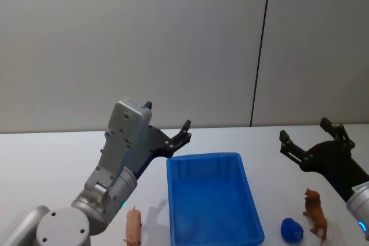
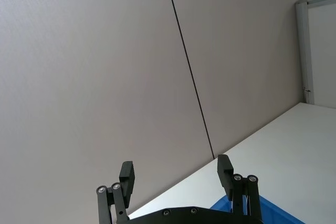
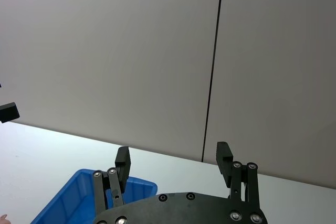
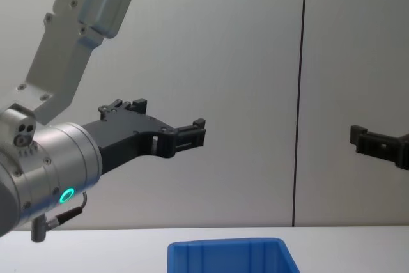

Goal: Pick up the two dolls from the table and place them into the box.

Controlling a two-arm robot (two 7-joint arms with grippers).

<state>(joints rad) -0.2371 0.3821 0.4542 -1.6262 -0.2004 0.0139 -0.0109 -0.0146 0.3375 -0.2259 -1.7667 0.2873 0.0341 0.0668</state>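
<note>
Two dolls, both lying outside the box.

1. Pink doll (image 1: 134, 227): on the table (image 1: 57, 154), just left of the box's near-left corner, lengthwise toward the far side.
2. Orange doll (image 1: 316, 214): a four-legged animal figure standing upright on the table, right of the box and apart from it, close under the right arm.
3. Blue rounded object (image 1: 292, 230): on the table between the box and the orange doll, nearer the doll; whether it touches the doll cannot be told.
4. Box (image 1: 202, 157): blue, open-topped, at the middle of the table with its long side running near to far. Its far rim shows at the bottom of the chest view (image 4: 223, 244) and in the right wrist view (image 3: 79, 182). A corner shows in the left wrist view (image 2: 268, 211).
5. Left gripper (image 1: 167, 116): raised above the table to the left of the box's far-left corner and pointing toward the far wall. Its fingers are spread wide apart with nothing between them, as seen in the left wrist view (image 2: 176, 166) and the chest view (image 4: 169, 113).
6. Right gripper (image 1: 304, 129): raised above the table to the right of the box, beyond the orange doll. Its fingers are likewise spread wide and hold nothing, as seen in the right wrist view (image 3: 173, 152).
7. Wall (image 1: 144, 44): plain grey panels behind the table, with one dark vertical seam.
</note>
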